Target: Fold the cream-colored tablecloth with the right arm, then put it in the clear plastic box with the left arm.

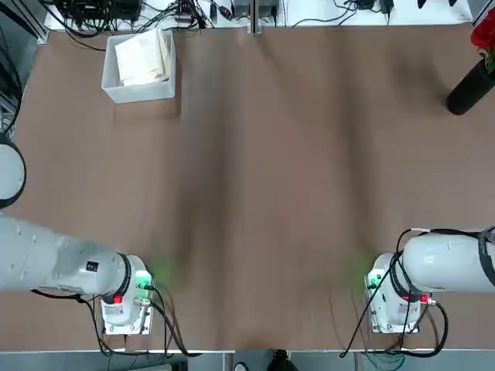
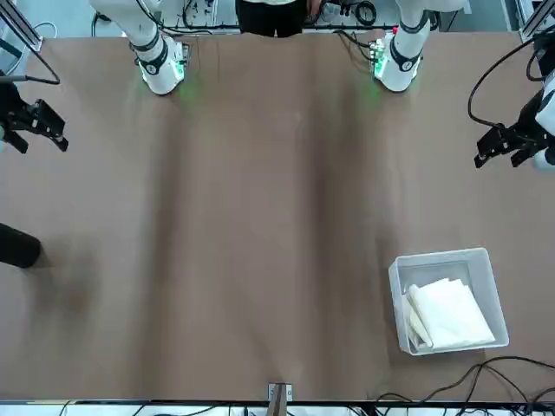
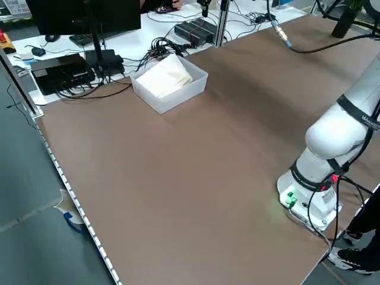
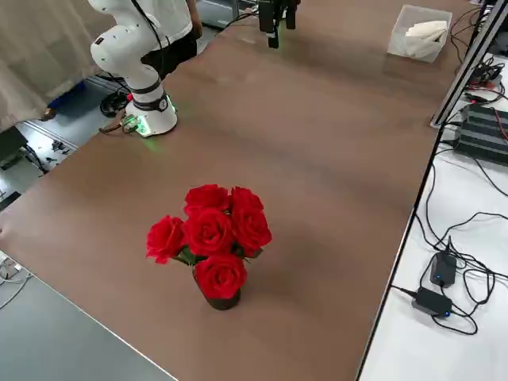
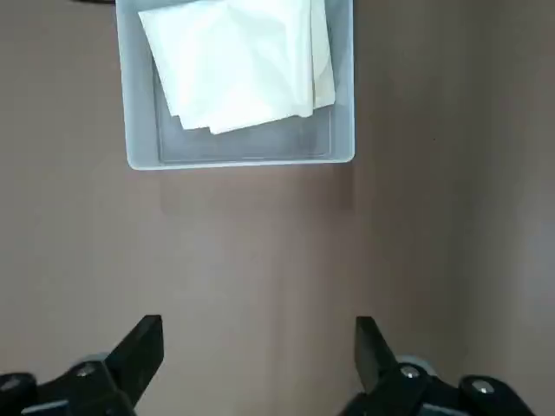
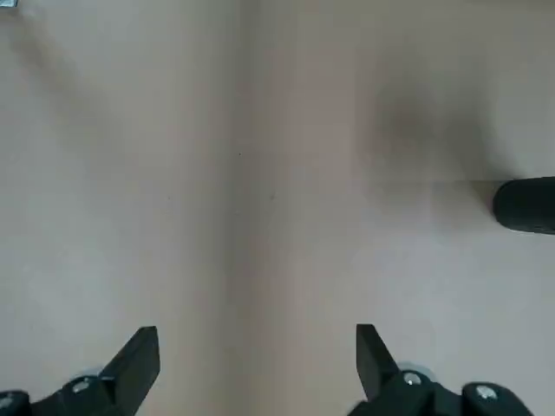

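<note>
"Cloth?"

"Cream-colored tablecloth (image 1: 142, 59), folded, inside the clear plastic box (image 1: 139, 93), far left of table (image 1: 255, 193). Long axis roughly away from my bases, slightly skewed."

"Textures?"

"Soft matte layers, squared corners, edges fanned. Box: smooth, translucent, thin upright walls."

"Grippers?"

"My left gripper (image 5: 260, 360), near the box, above the table: wide apart, holding nothing. My right gripper (image 6: 258, 368), parked over the right side: wide, nothing held."
</note>
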You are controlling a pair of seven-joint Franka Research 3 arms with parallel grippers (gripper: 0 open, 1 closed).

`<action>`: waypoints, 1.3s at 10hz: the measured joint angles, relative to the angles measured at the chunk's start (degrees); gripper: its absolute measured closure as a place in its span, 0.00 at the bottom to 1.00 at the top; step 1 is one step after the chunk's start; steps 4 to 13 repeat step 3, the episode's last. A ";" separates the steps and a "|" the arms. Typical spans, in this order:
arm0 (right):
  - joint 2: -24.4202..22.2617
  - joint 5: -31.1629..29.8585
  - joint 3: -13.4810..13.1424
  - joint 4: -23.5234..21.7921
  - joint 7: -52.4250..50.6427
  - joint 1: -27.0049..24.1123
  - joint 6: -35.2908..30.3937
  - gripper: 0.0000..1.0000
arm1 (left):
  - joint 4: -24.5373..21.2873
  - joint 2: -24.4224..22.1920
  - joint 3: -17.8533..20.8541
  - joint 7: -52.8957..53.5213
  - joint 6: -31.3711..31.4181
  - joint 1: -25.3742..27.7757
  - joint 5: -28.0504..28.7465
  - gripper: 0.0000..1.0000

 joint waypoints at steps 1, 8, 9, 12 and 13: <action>0.02 0.00 0.16 -0.02 0.01 0.05 0.11 0.00 | -0.09 0.14 0.01 0.23 -0.01 0.02 0.02 0.03; 0.29 0.00 0.10 -0.31 0.03 0.02 0.34 0.00 | -0.17 0.48 -0.11 1.28 -0.01 0.01 0.05 0.04; 0.29 0.00 0.10 -0.31 0.03 0.02 0.34 0.00 | -0.17 0.48 -0.11 1.28 -0.01 0.01 0.05 0.04; 0.29 0.00 0.10 -0.31 0.03 0.02 0.34 0.00 | -0.17 0.48 -0.11 1.28 -0.01 0.01 0.05 0.04; 0.29 0.00 0.10 -0.31 0.03 0.02 0.34 0.00 | -0.17 0.48 -0.11 1.28 -0.01 0.01 0.05 0.04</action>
